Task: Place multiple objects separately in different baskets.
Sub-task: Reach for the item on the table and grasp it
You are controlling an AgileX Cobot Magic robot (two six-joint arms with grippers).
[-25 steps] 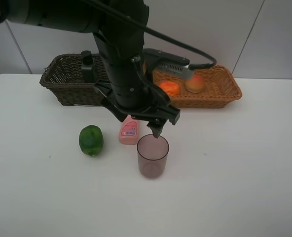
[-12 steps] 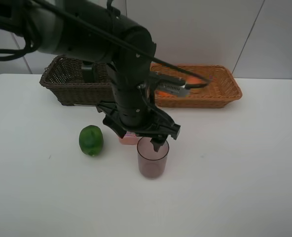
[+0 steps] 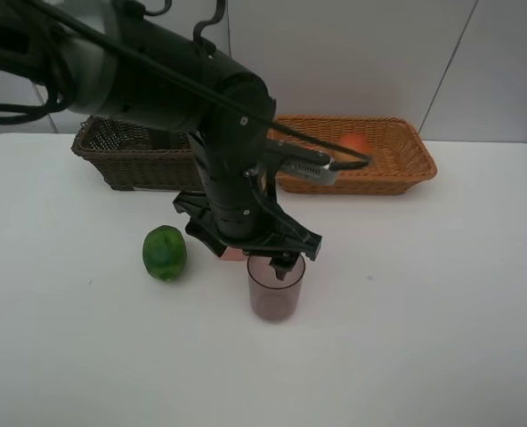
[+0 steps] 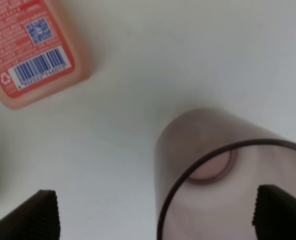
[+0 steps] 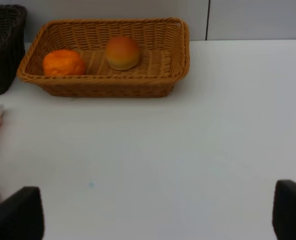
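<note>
Left gripper (image 3: 248,253) lower, at upright purplish cup (image 3: 275,289), mouth up

Exterior high camera: mounted above the near side, angled down over the whole white tabletop (image 3: 424,311) toward the rear wall, at middle distance. Left wrist camera: very close, looking steeply down on the translucent purplish cup (image 4: 208,150), which the exterior view shares. Right wrist camera: low, facing across the tabletop toward the shallow light orange-tan wicker basket (image 5: 105,87), likewise shared with the exterior view.
</note>
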